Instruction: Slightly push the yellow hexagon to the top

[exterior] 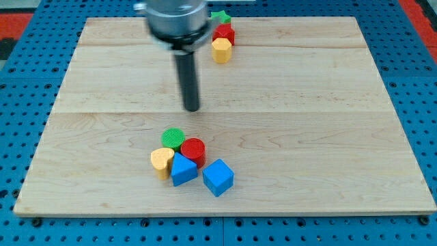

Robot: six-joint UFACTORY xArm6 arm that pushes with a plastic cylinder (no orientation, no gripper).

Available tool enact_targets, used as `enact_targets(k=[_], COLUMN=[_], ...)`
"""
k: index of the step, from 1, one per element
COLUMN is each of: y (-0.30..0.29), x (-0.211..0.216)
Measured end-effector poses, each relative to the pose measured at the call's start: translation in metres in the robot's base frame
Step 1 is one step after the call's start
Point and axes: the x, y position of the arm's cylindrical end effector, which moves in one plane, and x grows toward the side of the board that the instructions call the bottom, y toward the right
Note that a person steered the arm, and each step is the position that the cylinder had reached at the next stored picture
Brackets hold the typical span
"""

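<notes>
The yellow hexagon (221, 50) lies near the view's top, right of centre-left, touching a red block (224, 33) just above it. A green star (220, 17) sits above the red block at the board's top edge. My tip (192, 108) is at the end of the dark rod, below and to the left of the yellow hexagon, well apart from it. The rod's mount hides part of the board's top edge.
A cluster lies near the view's bottom: a green cylinder (173, 138), a red cylinder (193, 149), a yellow heart-shaped block (161, 161), a blue block (183, 169) and a blue cube (218, 177). The wooden board (328, 123) rests on a blue pegboard.
</notes>
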Motion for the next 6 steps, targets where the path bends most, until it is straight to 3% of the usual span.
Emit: enact_targets(k=[3, 4, 6], y=[0.035, 0.035, 0.051], x=[-0.126, -0.142, -0.134])
